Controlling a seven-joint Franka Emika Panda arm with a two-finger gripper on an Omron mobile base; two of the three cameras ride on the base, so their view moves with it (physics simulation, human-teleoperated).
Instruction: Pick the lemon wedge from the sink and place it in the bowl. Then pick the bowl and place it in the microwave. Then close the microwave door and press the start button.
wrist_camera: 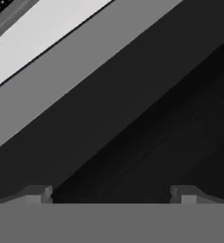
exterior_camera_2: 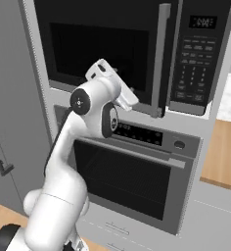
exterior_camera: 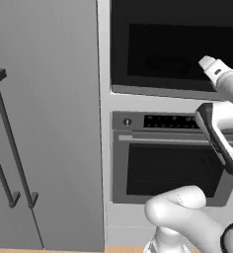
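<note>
White arm links rise from the base toward the wall units, and the gripper [wrist_camera: 109,197] is pressed close to the door [exterior_camera_2: 100,49], its jaws spread wide and holding nothing. In the hand view only dark door surface and a pale frame band lie ahead of the fingertips [wrist_camera: 38,194]. Just below sits the oven [exterior_camera_2: 132,181]; behind the gripper the microwave [exterior_camera_2: 137,54] looks shut or very nearly so, bowl and lemon wedge presumably inside, though neither can be confirmed. Farther right is the keypad [exterior_camera_2: 193,63]. The door-closing step appears in hand; next, the arm likely must swing right and press the start button.
</note>
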